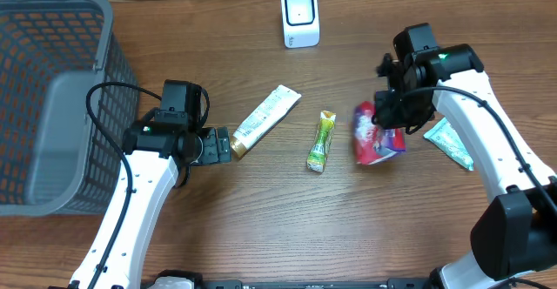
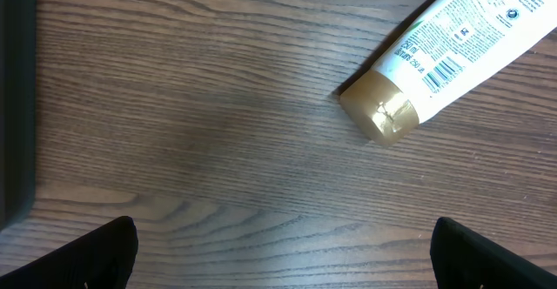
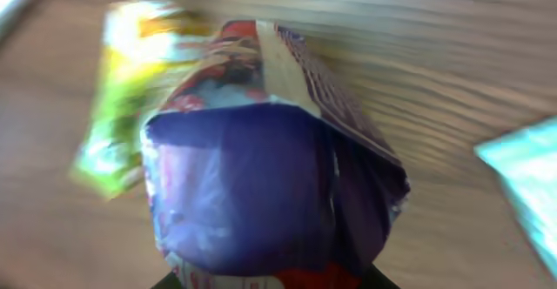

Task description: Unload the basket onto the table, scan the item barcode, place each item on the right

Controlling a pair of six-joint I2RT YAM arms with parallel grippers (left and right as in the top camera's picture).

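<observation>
My right gripper gripped the red-and-purple snack bag, between the green sachet and the teal packet. My left gripper was spread wide beside the tube.

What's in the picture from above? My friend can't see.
The right gripper grips a red and purple snack bag at a wooden table. Nearby are a white tube, a green packet, a white scanner and a grey basket.
</observation>
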